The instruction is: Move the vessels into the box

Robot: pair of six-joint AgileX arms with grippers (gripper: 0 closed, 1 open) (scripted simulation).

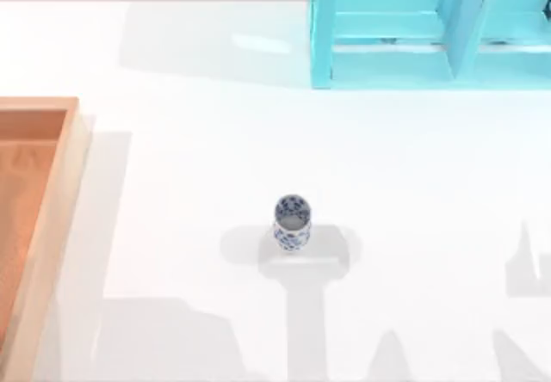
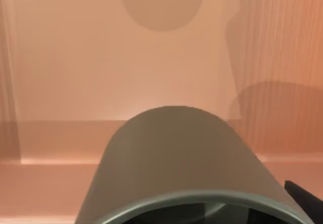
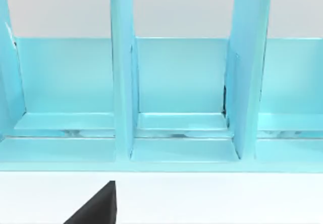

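Cup (image 2: pixel 176 168) at left gripper over box (image 2: pixel 75 57) (vase (image 1: pixel 292 222) mid-table)

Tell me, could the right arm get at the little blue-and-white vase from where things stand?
Probably yes. The vase stands upright alone on the open white table, nothing beside it. The turquoise shelf unit sits well behind it, and the box lies far to the left.

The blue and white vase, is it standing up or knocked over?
Upright. In the top view the vase stands on the white table with its round open mouth facing up, outside the box.
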